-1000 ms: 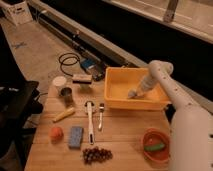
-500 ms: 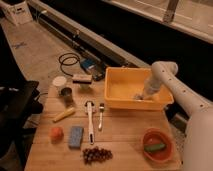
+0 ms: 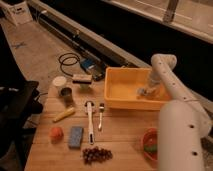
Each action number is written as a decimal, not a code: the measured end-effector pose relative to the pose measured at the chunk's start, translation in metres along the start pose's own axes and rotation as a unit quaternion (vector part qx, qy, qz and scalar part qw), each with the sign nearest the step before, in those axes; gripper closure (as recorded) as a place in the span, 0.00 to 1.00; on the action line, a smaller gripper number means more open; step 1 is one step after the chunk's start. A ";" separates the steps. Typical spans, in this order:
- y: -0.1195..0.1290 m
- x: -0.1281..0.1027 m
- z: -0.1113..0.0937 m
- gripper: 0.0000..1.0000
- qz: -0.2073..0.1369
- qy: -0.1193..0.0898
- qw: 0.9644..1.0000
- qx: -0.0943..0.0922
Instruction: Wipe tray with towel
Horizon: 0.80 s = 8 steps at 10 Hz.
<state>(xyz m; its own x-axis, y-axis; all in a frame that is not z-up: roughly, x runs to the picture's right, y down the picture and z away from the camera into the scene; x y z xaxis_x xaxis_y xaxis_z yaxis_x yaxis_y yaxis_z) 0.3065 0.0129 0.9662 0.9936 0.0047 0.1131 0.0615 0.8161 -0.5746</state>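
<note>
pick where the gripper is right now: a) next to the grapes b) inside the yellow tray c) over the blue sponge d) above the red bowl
b: the gripper is down inside the yellow tray, at its right side, holding the towel.

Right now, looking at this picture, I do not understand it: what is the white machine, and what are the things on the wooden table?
The white machine is a robot arm, seen by one camera from above the table. Its hand reaches into the large yellow plastic tray, shut on a small light blue towel, a little above the tray floor. On the wooden table lie a blue sponge block, a white brush, a fork, dark grapes and a red-orange bowl.
</note>
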 end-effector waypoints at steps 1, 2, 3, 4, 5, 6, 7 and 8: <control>-0.010 -0.006 0.004 1.00 -0.006 -0.008 1.000 0.003; -0.011 -0.012 0.008 1.00 -0.009 -0.018 1.000 0.004; -0.009 -0.021 0.010 1.00 -0.014 -0.031 0.999 0.006; -0.007 -0.037 0.012 1.00 -0.024 -0.054 0.998 0.014; -0.005 -0.048 0.013 1.00 -0.032 -0.069 0.997 0.018; -0.002 -0.057 0.014 1.00 -0.039 -0.082 0.996 0.021; 0.003 -0.065 0.015 1.00 -0.048 -0.097 0.994 0.021; 0.008 -0.070 0.017 1.00 -0.053 -0.106 0.993 0.019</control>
<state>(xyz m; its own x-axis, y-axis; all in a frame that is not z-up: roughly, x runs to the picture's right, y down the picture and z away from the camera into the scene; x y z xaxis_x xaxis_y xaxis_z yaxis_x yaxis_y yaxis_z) 0.2357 0.0285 0.9675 0.9393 0.0353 0.3412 0.1572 0.8397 -0.5198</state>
